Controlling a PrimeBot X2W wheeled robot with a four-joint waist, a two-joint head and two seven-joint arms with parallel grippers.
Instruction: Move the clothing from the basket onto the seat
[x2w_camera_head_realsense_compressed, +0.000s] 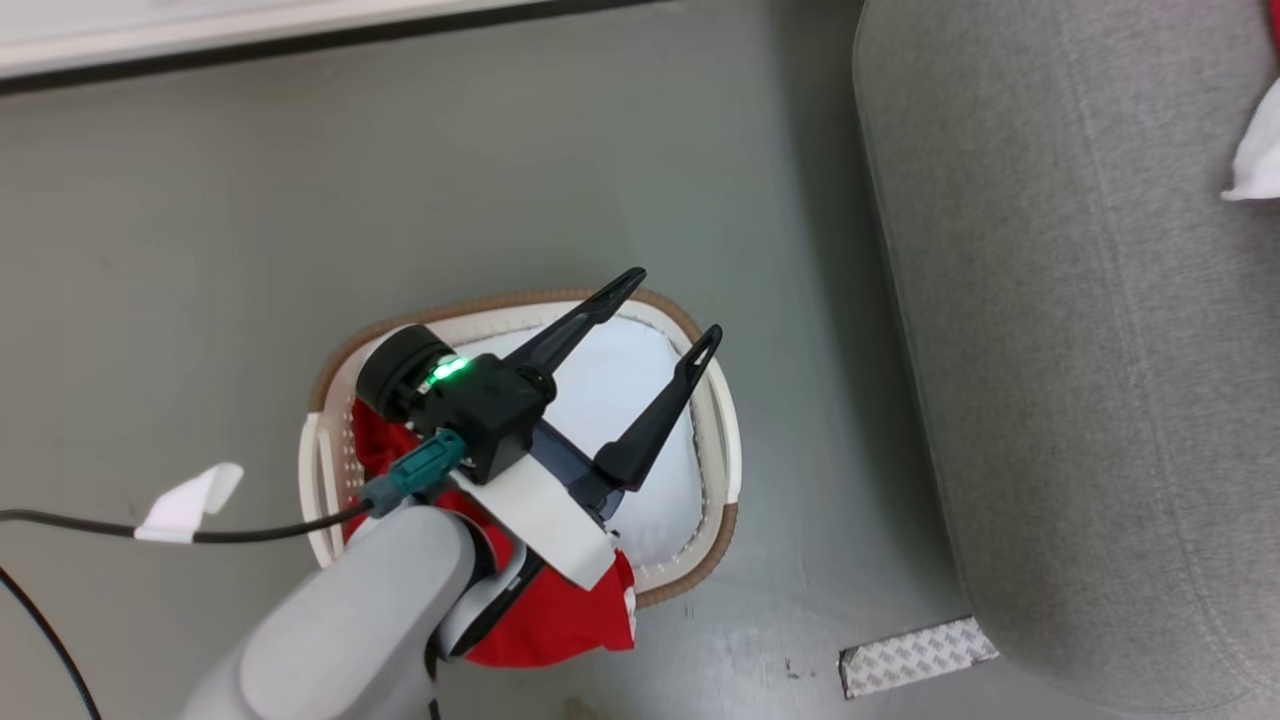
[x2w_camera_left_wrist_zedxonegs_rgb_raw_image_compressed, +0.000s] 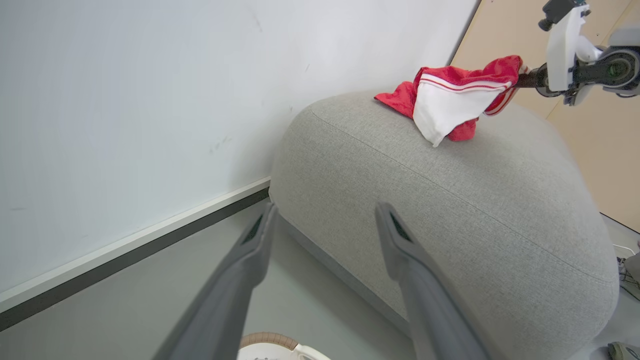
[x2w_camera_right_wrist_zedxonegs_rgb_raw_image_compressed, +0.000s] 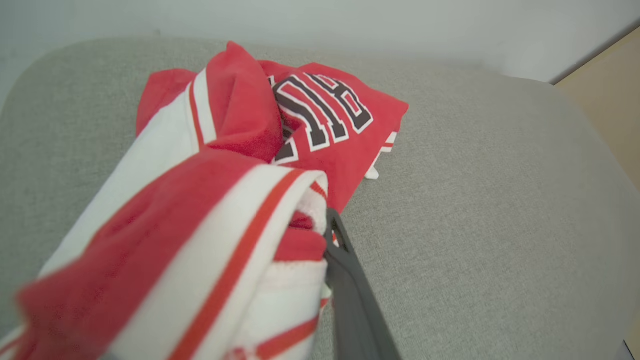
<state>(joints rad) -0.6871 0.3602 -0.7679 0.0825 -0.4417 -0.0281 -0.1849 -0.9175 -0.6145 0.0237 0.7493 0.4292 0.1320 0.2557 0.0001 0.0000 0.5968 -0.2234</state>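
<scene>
Head view has my left gripper (x2w_camera_head_realsense_compressed: 672, 305) hanging over the basket (x2w_camera_head_realsense_compressed: 727, 440), which stands on the grey floor (x2w_camera_head_realsense_compressed: 200, 250) just beside the sofa (x2w_camera_head_realsense_compressed: 1080, 350). Its two dark fingers are spread wide with nothing between them. Inside the basket a pale pad (x2w_camera_head_realsense_compressed: 625, 400) covers the half nearer the sofa. Red clothing (x2w_camera_head_realsense_compressed: 560, 625) is bunched in the half away from the sofa and drapes over the rim. My own forearm (x2w_camera_head_realsense_compressed: 350, 620) hides much of that heap, so I cannot tell how much lies there. A black cable (x2w_camera_head_realsense_compressed: 270, 530) with a white tag (x2w_camera_head_realsense_compressed: 190, 500) trails over the floor on the side of the basket away from the sofa, and a strip of textured tape (x2w_camera_head_realsense_compressed: 915, 655) lies on the floor at the sofa's base. From the left wrist I see a white wall (x2w_camera_left_wrist_zedxonegs_rgb_raw_image_compressed: 125, 100) with a dark-edged baseboard (x2w_camera_left_wrist_zedxonegs_rgb_raw_image_compressed: 150, 235) running up to the sofa's end. On top of the sofa sits a red and white garment (x2w_camera_left_wrist_zedxonegs_rgb_raw_image_compressed: 450, 100), and my right gripper (x2w_camera_left_wrist_zedxonegs_rgb_raw_image_compressed: 524, 79) is at its far edge. From the right wrist, the gripper is clamped on a striped fold of that garment. One finger (x2w_camera_right_wrist_zedxonegs_rgb_raw_image_compressed: 345, 280) shows beside the cloth and the other is buried under it. A red panel with block lettering (x2w_camera_right_wrist_zedxonegs_rgb_raw_image_compressed: 325, 115) lies flat on the sofa just past the fold. I cannot tell whether it is a separate piece.
</scene>
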